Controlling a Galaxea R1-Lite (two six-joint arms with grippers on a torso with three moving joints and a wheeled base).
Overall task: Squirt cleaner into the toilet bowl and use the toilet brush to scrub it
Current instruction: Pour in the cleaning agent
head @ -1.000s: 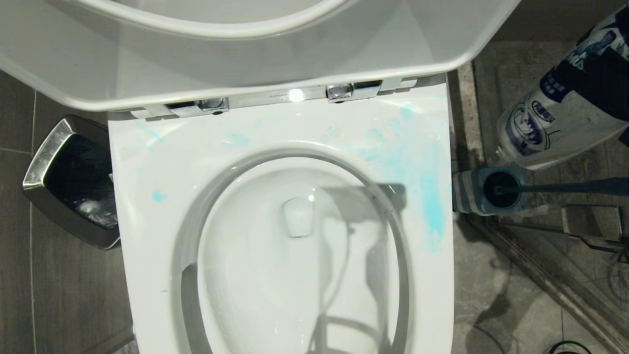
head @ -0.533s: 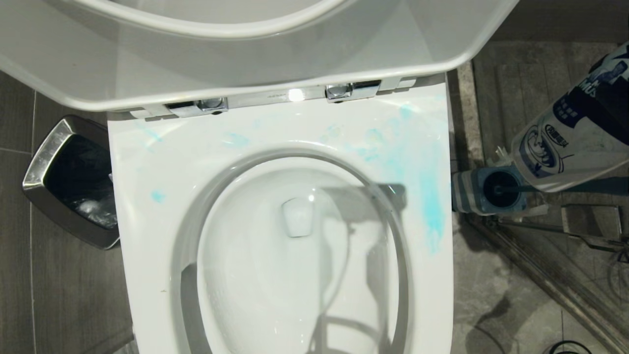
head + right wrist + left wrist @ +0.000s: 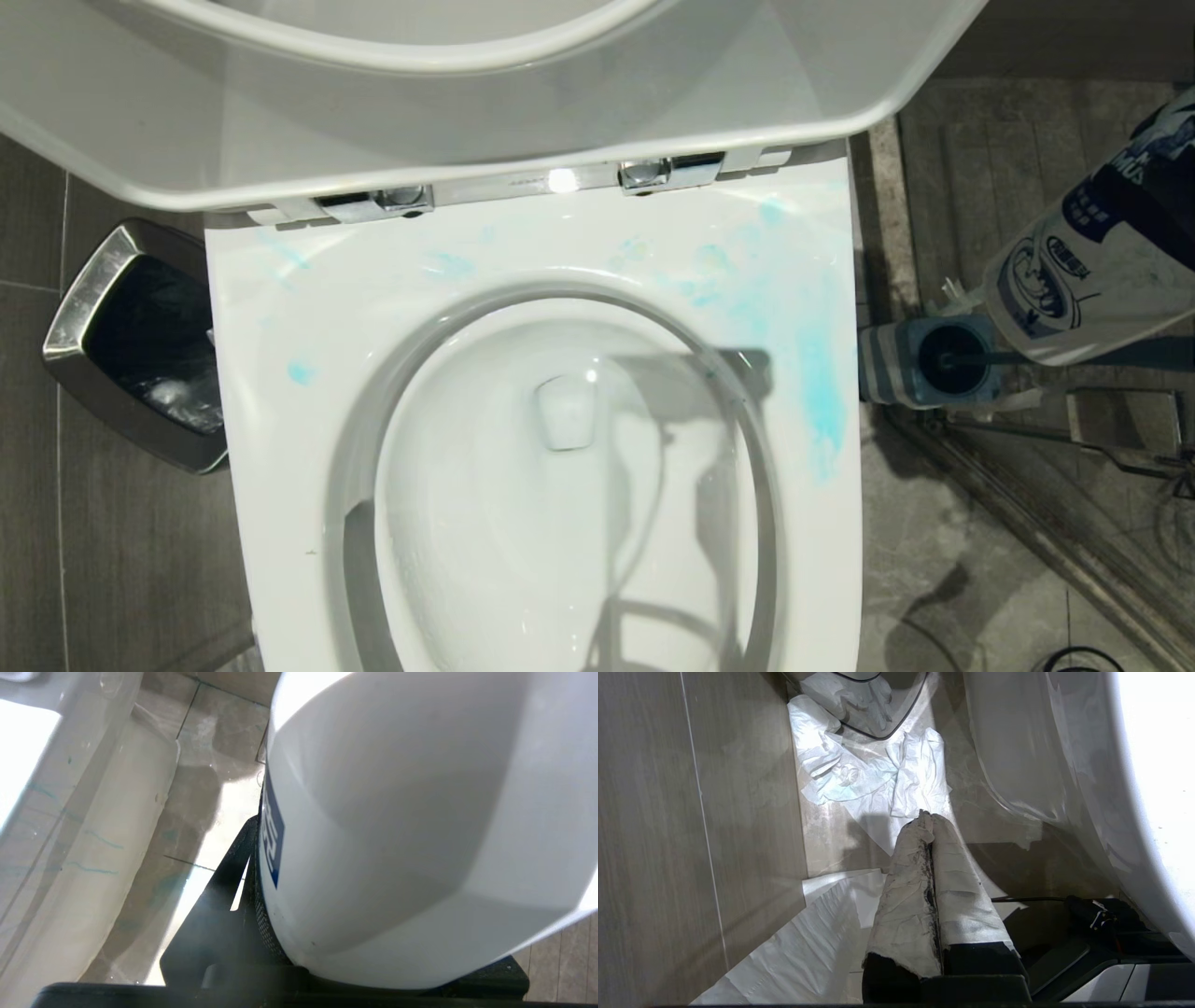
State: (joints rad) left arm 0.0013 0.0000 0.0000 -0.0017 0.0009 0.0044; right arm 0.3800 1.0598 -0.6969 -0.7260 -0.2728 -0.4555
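The right claw [image 3: 261, 914] grips the cleaner [image 3: 420, 826], its black fingers set against the bottle's white body. In the right wrist view the bottle fills most of the picture; one finger [image 3: 224, 877] shows beside it, the other is hidden behind the bottle. Only a strip of dark blue label with white characters is visible there, too cropped to read.

In the head view the cleaner [image 3: 1083, 271] is at the right edge, tilted, above the floor to the right of the toilet. Its upper part and cap are cut off by the picture's edge. The label carries a blue-and-white round emblem and dark blue panels with white writing; the characters are too small to read with certainty. The base of the bottle overlaps the toilet brush [image 3: 1074, 357], whose blue-grey handle runs out to the right edge. Its black head sits in the striped holder [image 3: 887, 362], just beside the toilet's right side.

The toilet bowl [image 3: 560, 485] lies centre, seat and lid raised. Blue smears [image 3: 812, 373] mark the rim, heaviest on the right.

A silver-rimmed waste bin [image 3: 84, 308] stands to the left, partly hidden by the toilet.

The left claw [image 3: 927, 826] is closed, its wrapped fingers pressed together, low beside the toilet above crumpled white paper [image 3: 859, 770].
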